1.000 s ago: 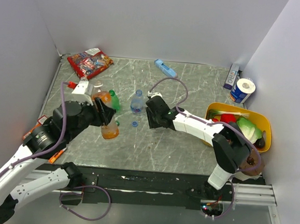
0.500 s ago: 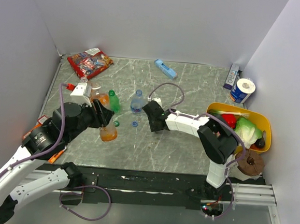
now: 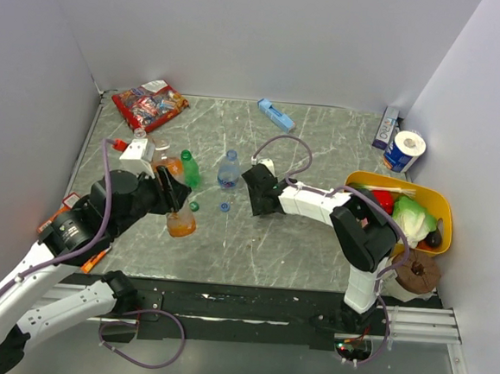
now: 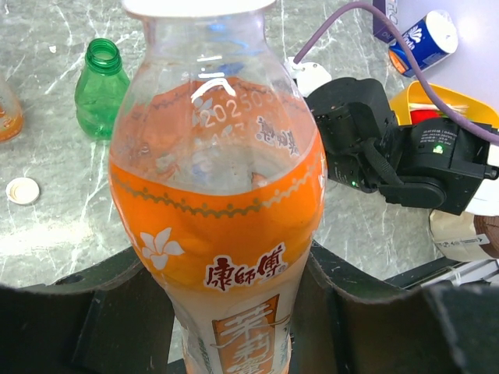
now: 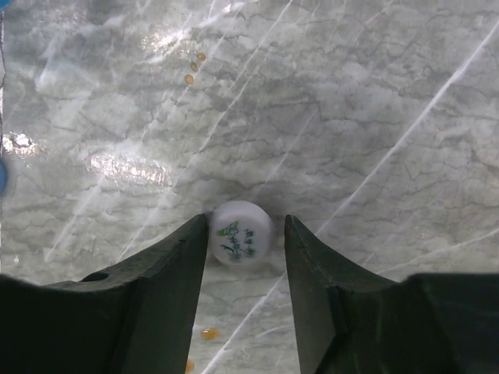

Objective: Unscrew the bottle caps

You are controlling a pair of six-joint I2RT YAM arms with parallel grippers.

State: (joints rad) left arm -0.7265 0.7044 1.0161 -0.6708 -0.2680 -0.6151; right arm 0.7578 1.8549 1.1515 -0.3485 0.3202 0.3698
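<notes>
My left gripper is shut on an orange-labelled bottle and holds it upright; in the top view the gripper and this bottle are left of centre. A second orange bottle, a green bottle with no cap and a clear blue-labelled bottle stand behind it. My right gripper is open just above the table, with a small white cap between its fingers, touching the left finger; in the top view the gripper is right of the clear bottle.
A blue cap and a green cap lie on the table, and a white cap lies left of the held bottle. A snack bag, a flat blue box, a can and a yellow basket of vegetables sit around the edges.
The right arm has folded in, its elbow moving left, and its gripper has shifted slightly. The left gripper has kept its hold on the orange bottle and barely moved.
</notes>
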